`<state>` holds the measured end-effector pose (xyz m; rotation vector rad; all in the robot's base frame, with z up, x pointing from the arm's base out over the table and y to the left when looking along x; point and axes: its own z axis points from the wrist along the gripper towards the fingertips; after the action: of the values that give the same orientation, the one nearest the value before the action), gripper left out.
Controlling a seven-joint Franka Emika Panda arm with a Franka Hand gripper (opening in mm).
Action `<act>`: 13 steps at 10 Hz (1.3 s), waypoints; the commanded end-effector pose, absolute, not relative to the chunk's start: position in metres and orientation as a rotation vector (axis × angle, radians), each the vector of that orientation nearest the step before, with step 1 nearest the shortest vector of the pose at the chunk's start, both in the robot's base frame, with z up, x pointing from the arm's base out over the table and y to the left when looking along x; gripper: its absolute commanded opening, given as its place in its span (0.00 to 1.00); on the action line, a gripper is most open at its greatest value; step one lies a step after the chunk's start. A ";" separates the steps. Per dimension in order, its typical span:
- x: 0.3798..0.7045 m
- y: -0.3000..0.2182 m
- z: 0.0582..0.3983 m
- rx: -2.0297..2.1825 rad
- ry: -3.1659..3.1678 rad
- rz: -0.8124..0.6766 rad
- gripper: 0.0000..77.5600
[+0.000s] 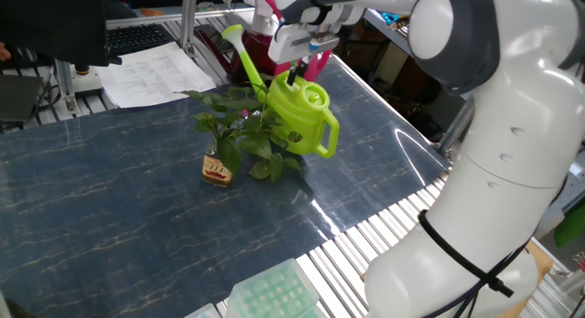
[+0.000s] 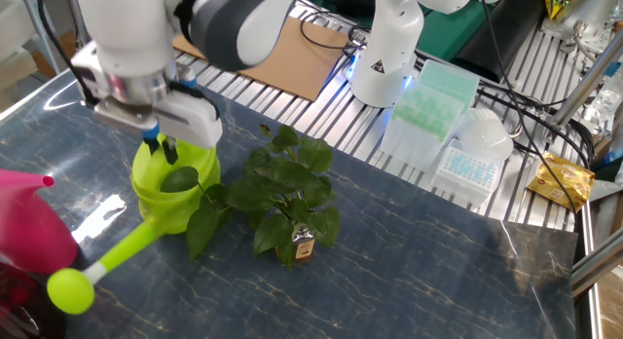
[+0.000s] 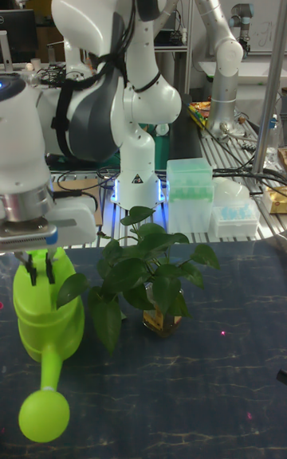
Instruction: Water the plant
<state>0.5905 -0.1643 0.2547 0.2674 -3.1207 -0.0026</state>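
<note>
The plant (image 1: 242,126) is a leafy sprig in a tiny labelled glass bottle (image 1: 217,168) standing mid-table; it also shows in the other fixed view (image 2: 282,193) and in the tall view (image 3: 147,268). Right beside it hangs the lime green watering can (image 1: 302,117), lifted off the table and tilted, its spout end (image 2: 68,290) pointing away from the plant. My gripper (image 1: 300,74) is shut on the can's top handle from above, as the other fixed view (image 2: 161,149) and the tall view (image 3: 38,266) both show. Some leaves touch the can's body (image 3: 48,323).
A pink watering can (image 2: 29,232) stands just beyond the lime one. Green tip boxes (image 2: 428,100) and a clear rack (image 2: 467,169) sit by the arm's base (image 2: 384,56). Papers (image 1: 155,71) lie past the far table edge. A cardboard sheet (image 2: 302,66) lies near the base.
</note>
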 end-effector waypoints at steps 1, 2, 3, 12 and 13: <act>0.580 -0.174 0.275 0.220 -3.133 0.037 0.02; 0.577 -0.174 0.280 0.200 -3.134 0.050 0.02; 0.573 -0.170 0.287 0.171 -3.132 0.065 0.02; 0.533 -0.143 0.334 0.063 -3.063 0.133 0.02; 0.528 -0.140 0.339 0.048 -3.053 0.142 0.02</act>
<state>0.5379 -0.1464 0.3250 0.0845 -3.0694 0.1115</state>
